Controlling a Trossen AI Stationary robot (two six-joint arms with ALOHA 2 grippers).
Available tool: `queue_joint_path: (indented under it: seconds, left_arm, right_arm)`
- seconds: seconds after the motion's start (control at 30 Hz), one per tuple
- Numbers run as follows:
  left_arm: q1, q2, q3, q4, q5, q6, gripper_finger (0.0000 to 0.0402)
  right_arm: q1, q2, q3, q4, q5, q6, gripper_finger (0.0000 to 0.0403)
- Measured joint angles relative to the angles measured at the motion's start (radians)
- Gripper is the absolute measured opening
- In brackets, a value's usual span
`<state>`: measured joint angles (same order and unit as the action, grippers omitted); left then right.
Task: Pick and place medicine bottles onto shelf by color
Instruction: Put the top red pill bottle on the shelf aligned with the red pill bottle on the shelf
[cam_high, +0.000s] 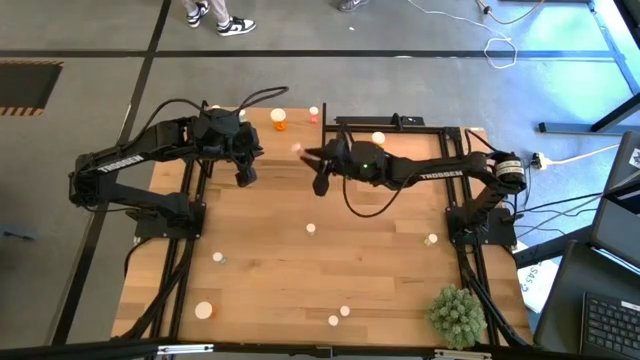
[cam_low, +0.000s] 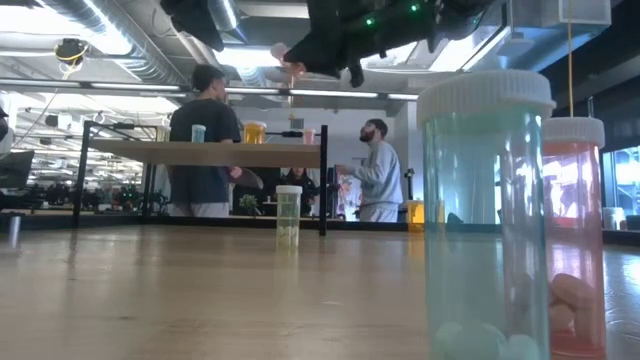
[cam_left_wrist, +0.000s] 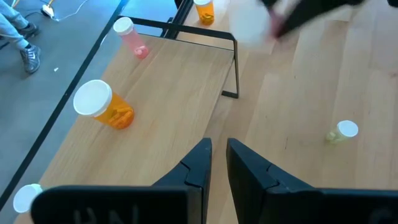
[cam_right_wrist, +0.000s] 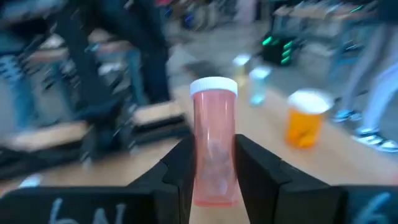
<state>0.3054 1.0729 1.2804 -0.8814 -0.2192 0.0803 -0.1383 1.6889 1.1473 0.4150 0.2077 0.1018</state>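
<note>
Right pincer (cam_right_wrist: 211, 168) grips a reddish bottle (cam_right_wrist: 213, 140) upright, airborne near the shelf (cam_left_wrist: 186, 68) at the surface's far side. Left pincer (cam_left_wrist: 214, 163) hangs nearly closed, empty, beside it. Best placement: lower it level beside the pink bottle (cam_left_wrist: 132, 38), clear of the orange one (cam_left_wrist: 102, 104).

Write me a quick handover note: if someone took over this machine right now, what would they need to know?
Right pincer: shut on a pink see-through medicine bottle with a white cap, held above the table near the light wooden shelf with black posts.
Left pincer: holds nothing, fingers nearly together, beside the shelf.
Done: one orange bottle, one light-blue bottle and one pink bottle stand on the shelf.
Left: place the held bottle, then collect those scattered on the wooden tabletop.
</note>
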Motion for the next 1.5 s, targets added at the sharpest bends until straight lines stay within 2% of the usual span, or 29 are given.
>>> queue_joint_path:
  seconds: [0.2,0.5,0.77,1.1,1.5]
  left_arm:
    - [0.000,0.000,0.000,0.001,0.000,0.000,0.0043]
    - [0.000,0.000,0.000,0.001,0.000,0.000,0.0043]
    - [0.000,0.000,0.000,0.003,0.000,-0.001,0.0043]
    - [0.042,0.000,0.000,0.006,-0.001,-0.015,0.0043]
    - [0.114,0.018,0.000,0.104,-0.093,0.203,0.0043]
  right_arm:
    - [0.002,0.021,0.000,0.122,0.155,-0.009,0.0104]
    - [0.059,0.084,0.000,0.326,0.248,-0.190,0.0104]
    - [0.068,0.143,0.000,0.368,0.339,-0.189,0.0104]
    - [0.078,0.243,0.000,0.514,0.402,-0.190,0.0104]
    - [0.104,0.271,0.000,0.562,0.430,-0.269,0.0104]
